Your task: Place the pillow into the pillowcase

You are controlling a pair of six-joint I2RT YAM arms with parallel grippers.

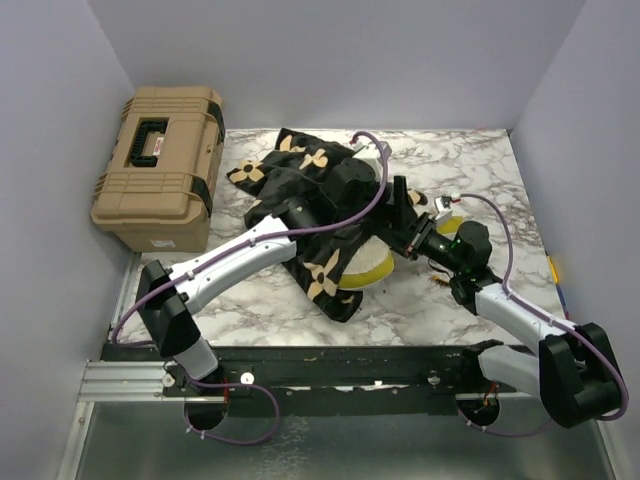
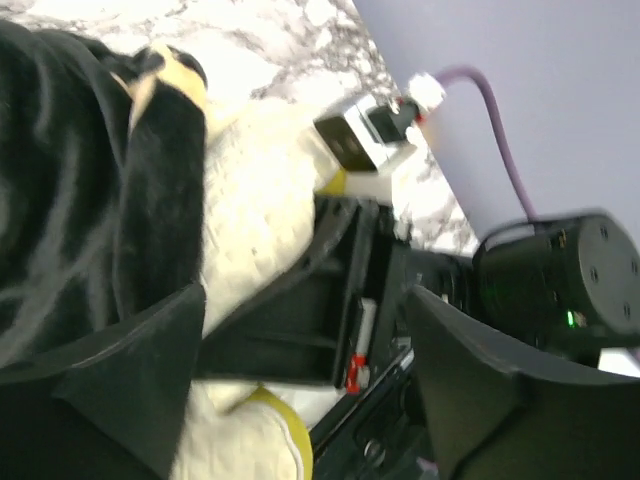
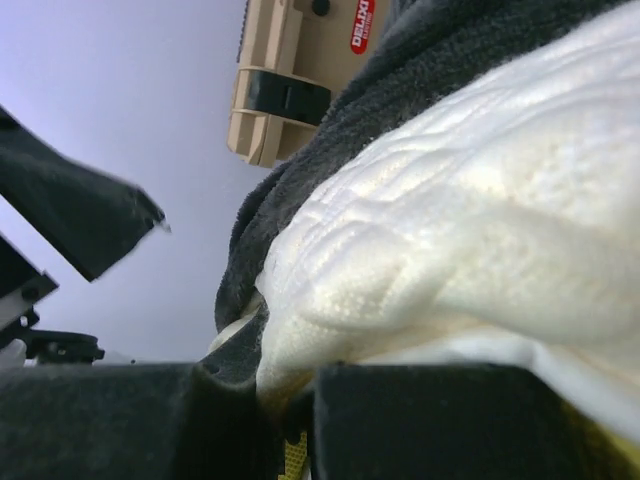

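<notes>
The black pillowcase with tan flowers lies mid-table, draped over most of the cream pillow, whose yellow edge band shows at the near right. My right gripper is shut on the pillow's edge; in the right wrist view its fingers pinch the quilted pillow with the pillowcase just beyond. My left gripper hovers over the pillowcase's right side, wide open and empty. In the left wrist view it spans the pillow, the pillowcase and the right gripper's body.
A tan toolbox stands at the back left and also shows in the right wrist view. Grey walls close in on the left, back and right. A small yellow-orange object lies at the table's right edge.
</notes>
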